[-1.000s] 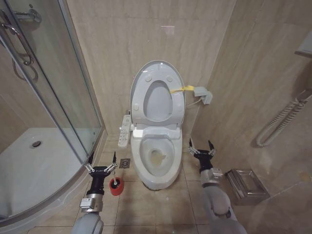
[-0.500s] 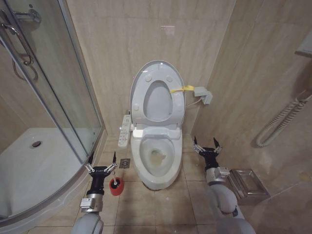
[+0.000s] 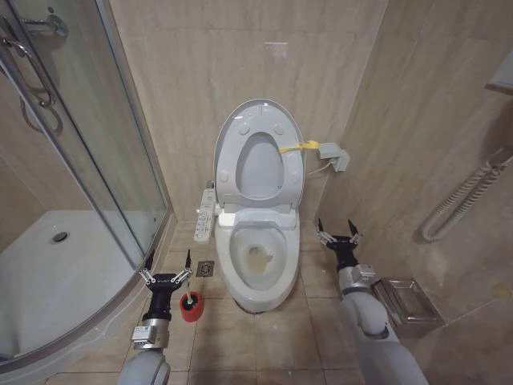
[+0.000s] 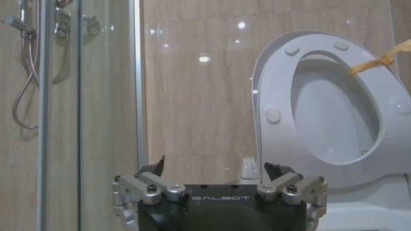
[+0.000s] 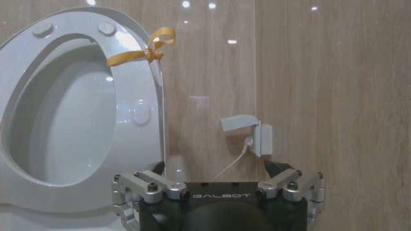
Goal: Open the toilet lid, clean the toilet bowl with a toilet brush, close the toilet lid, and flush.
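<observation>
The toilet lid (image 3: 258, 167) stands raised against the back wall with the seat ring up in front of it. A yellow strap (image 3: 296, 147) hangs at its right edge. Below, the toilet bowl (image 3: 258, 258) lies uncovered, with the button panel (image 3: 206, 215) on its left side. A small red holder cup (image 3: 190, 307) sits on the floor left of the bowl; the toilet brush handle sticks up out of it. My left gripper (image 3: 167, 271) hovers open just left of the cup, holding nothing. My right gripper (image 3: 335, 231) is open and empty to the right of the bowl. Both wrist views face the raised lid (image 4: 334, 106) (image 5: 64, 120).
A glass shower door (image 3: 96, 144) and curved white shower tray (image 3: 48, 273) close off the left. A metal box (image 3: 405, 303) is mounted on the right wall, under a hose (image 3: 461, 200). A floor drain (image 3: 205, 269) lies beside the bowl.
My right gripper has shifted a little to the right and farther forward beside the bowl. The left arm, lid and cup have stayed where they were.
</observation>
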Robot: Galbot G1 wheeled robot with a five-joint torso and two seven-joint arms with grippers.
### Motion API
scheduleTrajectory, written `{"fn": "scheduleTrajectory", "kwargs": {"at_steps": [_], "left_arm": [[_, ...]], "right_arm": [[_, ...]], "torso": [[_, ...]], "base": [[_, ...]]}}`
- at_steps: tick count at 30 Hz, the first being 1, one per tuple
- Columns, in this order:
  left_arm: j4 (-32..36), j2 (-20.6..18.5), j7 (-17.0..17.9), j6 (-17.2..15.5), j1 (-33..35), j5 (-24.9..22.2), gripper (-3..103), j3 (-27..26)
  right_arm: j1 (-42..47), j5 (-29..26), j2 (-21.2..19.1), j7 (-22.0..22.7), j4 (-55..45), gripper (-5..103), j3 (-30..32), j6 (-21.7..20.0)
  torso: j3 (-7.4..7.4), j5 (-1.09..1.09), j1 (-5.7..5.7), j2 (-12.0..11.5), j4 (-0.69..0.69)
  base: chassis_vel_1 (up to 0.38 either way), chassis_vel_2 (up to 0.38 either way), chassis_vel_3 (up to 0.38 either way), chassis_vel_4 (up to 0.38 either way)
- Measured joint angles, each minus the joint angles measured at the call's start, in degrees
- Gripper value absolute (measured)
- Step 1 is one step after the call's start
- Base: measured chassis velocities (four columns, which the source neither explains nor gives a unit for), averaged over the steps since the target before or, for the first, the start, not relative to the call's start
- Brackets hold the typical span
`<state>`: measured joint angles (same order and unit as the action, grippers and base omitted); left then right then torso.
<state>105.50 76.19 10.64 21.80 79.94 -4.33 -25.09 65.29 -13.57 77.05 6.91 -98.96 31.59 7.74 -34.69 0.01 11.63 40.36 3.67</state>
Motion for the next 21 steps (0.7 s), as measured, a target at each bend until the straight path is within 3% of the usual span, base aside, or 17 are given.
{"fn": "scheduleTrajectory", "kwargs": {"at_steps": [12, 21], "left_arm": [[0.0, 0.0, 0.0, 0.0, 0.0, 0.0, 100, 0.0], [0.0, 0.0, 0.0, 0.0, 0.0, 0.0, 100, 0.0]], "right_arm": [[2.6, -2.2, -2.1, -0.3, -1.7, 100, 1.1, 0.0], [6.0, -1.8, -0.3, -0.3, -4.1, 100, 1.3, 0.3]], "torso": [[0.0, 0.0, 0.0, 0.0, 0.0], [0.0, -0.01, 0.0, 0.0, 0.0]], "base": [[0.0, 0.0, 0.0, 0.0], [0.0, 0.0, 0.0, 0.0]]}}
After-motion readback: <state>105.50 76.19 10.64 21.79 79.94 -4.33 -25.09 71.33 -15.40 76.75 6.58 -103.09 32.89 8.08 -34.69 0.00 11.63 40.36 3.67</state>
